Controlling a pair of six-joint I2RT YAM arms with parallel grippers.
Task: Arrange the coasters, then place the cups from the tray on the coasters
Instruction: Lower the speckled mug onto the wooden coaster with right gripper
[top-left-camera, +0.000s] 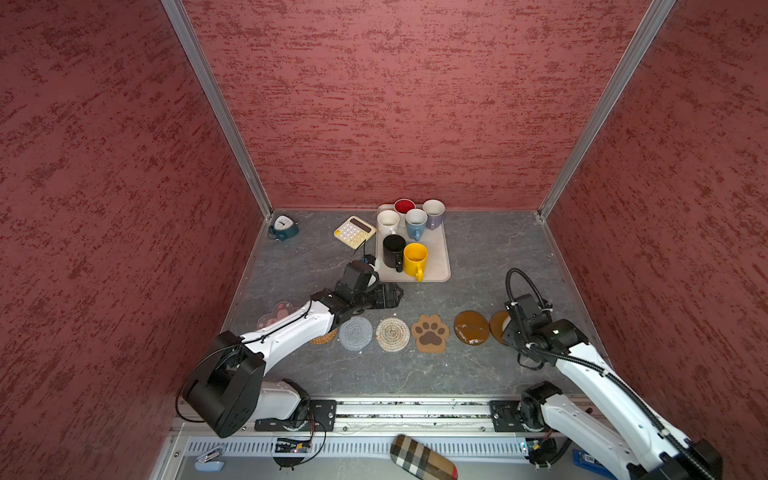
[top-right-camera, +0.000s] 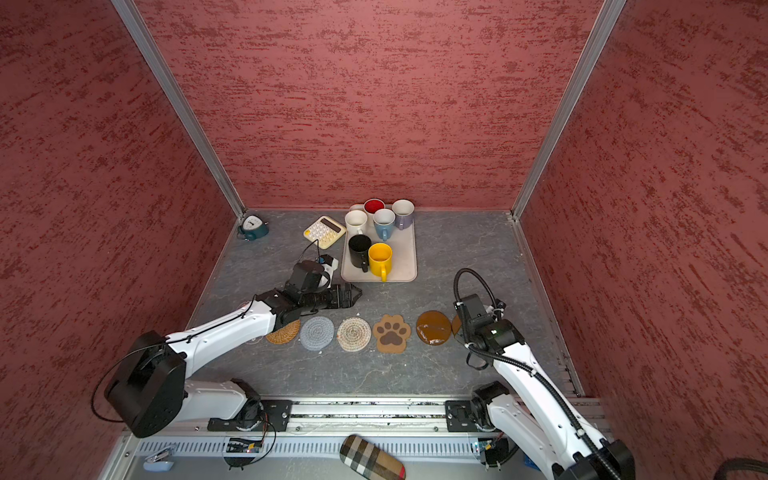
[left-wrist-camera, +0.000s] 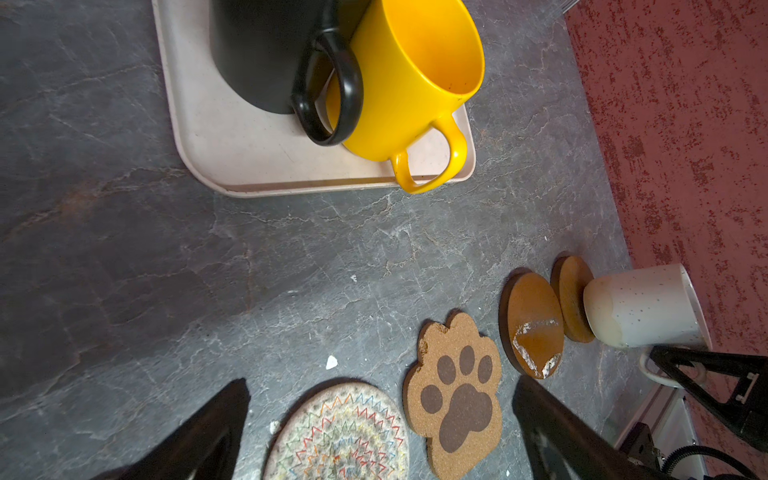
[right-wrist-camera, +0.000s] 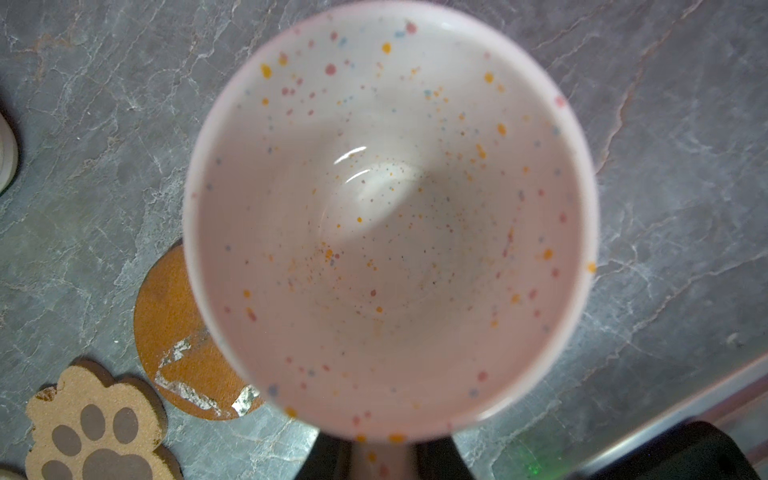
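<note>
The beige tray (top-left-camera: 441, 276) holds several cups: yellow (top-left-camera: 415, 257), black (top-left-camera: 393, 249), blue, lavender, white and one red inside. The coasters lie in a row: pink flower (top-left-camera: 279, 312), woven tan (top-left-camera: 325, 338), grey (top-left-camera: 355, 333), beige (top-left-camera: 392, 333), paw-print (top-left-camera: 430, 333) and a glossy brown disc (top-left-camera: 471, 327). My left gripper (top-left-camera: 392, 296) (left-wrist-camera: 380, 384) hovers open and empty off the tray's front left corner. My right gripper (right-wrist-camera: 382, 457) is shut on the handle of a speckled white cup (left-wrist-camera: 640, 307), upright over a second brown disc (left-wrist-camera: 575, 303).
A yellow calculator (top-left-camera: 354, 232) lies left of the tray and a teal alarm clock (top-left-camera: 284, 227) sits in the back left corner. Red walls close in three sides. A plaid case (top-left-camera: 424, 457) lies in front of the arm rail.
</note>
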